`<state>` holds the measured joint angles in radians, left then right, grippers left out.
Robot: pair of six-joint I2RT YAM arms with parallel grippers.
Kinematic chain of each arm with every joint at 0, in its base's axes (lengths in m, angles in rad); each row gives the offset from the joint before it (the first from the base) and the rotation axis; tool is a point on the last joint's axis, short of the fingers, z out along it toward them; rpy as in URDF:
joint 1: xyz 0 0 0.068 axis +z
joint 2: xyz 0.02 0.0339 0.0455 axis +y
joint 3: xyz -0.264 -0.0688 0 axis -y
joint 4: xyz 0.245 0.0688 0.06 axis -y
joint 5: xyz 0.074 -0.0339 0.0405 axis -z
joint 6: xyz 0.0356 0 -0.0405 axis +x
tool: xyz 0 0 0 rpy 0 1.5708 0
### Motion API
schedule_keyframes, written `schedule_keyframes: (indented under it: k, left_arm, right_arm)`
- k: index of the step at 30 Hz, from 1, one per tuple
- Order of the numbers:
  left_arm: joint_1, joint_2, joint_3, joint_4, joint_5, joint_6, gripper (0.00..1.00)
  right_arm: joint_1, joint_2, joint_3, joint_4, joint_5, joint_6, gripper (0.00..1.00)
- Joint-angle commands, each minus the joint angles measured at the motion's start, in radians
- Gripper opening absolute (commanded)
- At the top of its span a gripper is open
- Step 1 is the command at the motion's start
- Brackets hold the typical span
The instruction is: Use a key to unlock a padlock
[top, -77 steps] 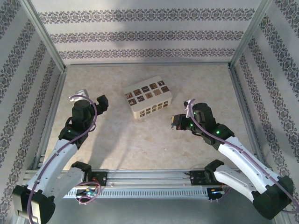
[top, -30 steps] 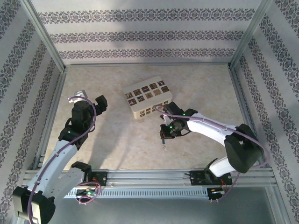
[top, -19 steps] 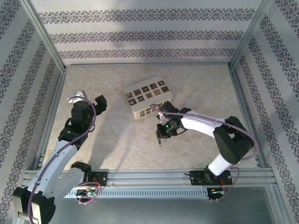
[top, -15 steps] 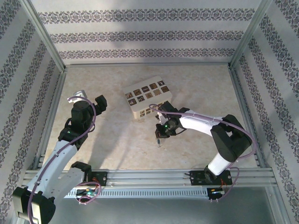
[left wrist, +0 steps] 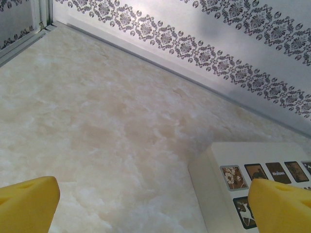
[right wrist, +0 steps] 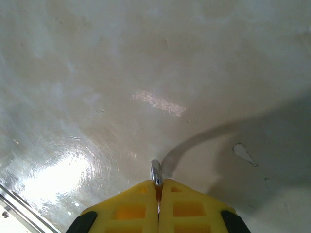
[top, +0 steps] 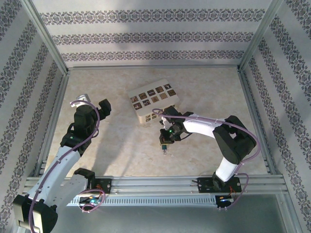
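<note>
My right gripper (right wrist: 158, 187) is shut, its yellow fingers pressed together and pointing down close over the tabletop. A silvery curved bit of the padlock (right wrist: 156, 173) sticks out past the fingertips. In the top view the right gripper (top: 164, 142) hangs just in front of the cream box, with a tiny blue-and-silver padlock (top: 164, 147) at its tip. I cannot make out a key. My left gripper (top: 99, 109) is raised at the left of the table and open; in the left wrist view its two yellow fingertips (left wrist: 27, 204) stand far apart around bare table.
A cream box with dark patterned squares (top: 153, 102) lies at the table's middle back, its corner also seen in the left wrist view (left wrist: 214, 174). Patterned walls and metal rails (top: 53, 131) close in the marble table (top: 121, 150). A purple cable (top: 204, 119) runs along the right arm.
The right arm has swung from the right side leftward to the middle, lowering its shut gripper toward the table in front of the box. The left arm has stayed put.
</note>
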<state>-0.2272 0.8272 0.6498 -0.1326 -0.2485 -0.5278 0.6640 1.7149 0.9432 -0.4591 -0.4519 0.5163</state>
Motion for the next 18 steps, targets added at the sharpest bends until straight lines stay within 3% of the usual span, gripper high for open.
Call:
schedule_keyframes:
  k: [1,18]
  left_arm:
    - [0.012,-0.020,0.001,-0.030,-0.026,0.003,0.99]
    - [0.016,-0.029,0.018,-0.033,-0.054,0.055,0.99]
  right_arm:
    - [0.008,0.002,0.022,-0.012,0.014,-0.013,0.05]
    - [-0.023,-0.178,0.053,-0.162,0.114,-0.041,0.32]
